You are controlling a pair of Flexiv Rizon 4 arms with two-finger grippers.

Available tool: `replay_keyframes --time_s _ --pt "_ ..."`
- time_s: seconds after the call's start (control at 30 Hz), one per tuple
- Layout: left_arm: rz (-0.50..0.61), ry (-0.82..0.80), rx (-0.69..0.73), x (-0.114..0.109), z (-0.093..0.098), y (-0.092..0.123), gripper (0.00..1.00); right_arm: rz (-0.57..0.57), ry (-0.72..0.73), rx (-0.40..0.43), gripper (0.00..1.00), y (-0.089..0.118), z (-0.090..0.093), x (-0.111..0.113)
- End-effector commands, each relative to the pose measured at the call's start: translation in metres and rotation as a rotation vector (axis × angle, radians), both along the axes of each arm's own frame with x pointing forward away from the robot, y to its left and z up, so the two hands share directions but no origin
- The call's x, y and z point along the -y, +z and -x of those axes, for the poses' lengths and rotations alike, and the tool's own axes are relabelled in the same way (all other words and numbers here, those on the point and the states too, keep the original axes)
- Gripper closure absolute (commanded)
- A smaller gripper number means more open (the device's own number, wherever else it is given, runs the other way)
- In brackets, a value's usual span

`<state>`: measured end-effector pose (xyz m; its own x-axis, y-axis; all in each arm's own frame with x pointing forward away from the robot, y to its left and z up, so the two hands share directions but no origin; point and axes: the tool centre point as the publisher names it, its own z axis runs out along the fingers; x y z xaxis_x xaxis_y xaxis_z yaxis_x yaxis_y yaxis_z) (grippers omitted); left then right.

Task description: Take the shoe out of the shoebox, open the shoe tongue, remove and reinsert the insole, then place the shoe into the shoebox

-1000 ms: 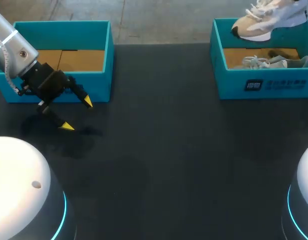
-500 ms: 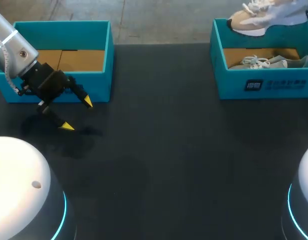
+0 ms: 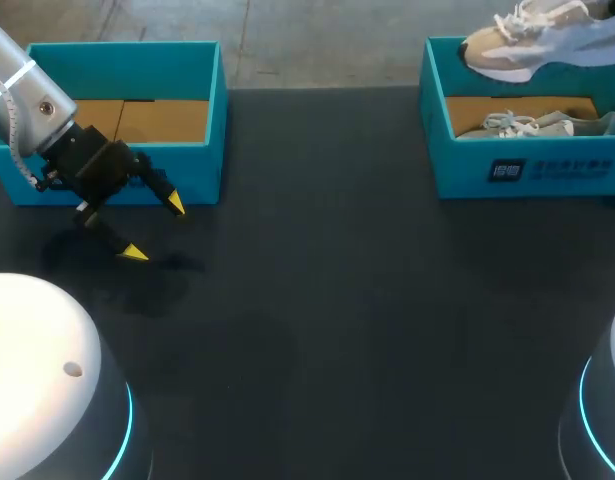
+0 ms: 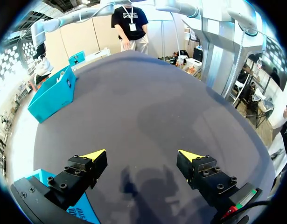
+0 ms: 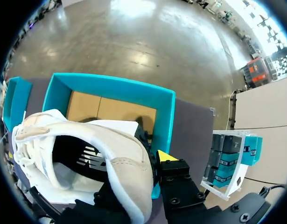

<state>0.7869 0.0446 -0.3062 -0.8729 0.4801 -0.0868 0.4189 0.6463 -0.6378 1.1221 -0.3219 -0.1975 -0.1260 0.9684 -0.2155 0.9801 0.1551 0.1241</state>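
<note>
Lifted shoe point(image 3: 532, 48) cut off by head view's edge, second shoe point(image 3: 532, 125) partly behind shoebox point(image 3: 527, 172) wall

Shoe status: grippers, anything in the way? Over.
Left gripper open, empty. Right gripper shut on shoe, held above right shoebox. Second shoe lies in that box.

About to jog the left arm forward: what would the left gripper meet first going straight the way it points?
Most likely the table top, since the open left gripper tilts down at it with nothing ahead of its fingers. The far teal shoebox sits off to one side; depth is unclear.
</note>
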Motion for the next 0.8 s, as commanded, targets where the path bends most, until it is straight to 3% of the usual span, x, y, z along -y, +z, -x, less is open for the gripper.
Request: replay_keyframes --time_s 0.03,0.33,0.8 --pt "-0.004 -0.002 0.0 0.0 0.0 0.0 0.0 0.0 -0.045 0.02 1.0 -0.008 0.004 0.001" --pt "-0.004 -0.002 0.0 0.0 0.0 0.0 0.0 -0.027 -0.119 0.014 1.0 -0.027 0.017 0.002" --pt "-0.004 -0.002 0.0 0.0 0.0 0.0 0.0 -0.032 -0.139 0.008 1.0 -0.053 0.018 0.005"
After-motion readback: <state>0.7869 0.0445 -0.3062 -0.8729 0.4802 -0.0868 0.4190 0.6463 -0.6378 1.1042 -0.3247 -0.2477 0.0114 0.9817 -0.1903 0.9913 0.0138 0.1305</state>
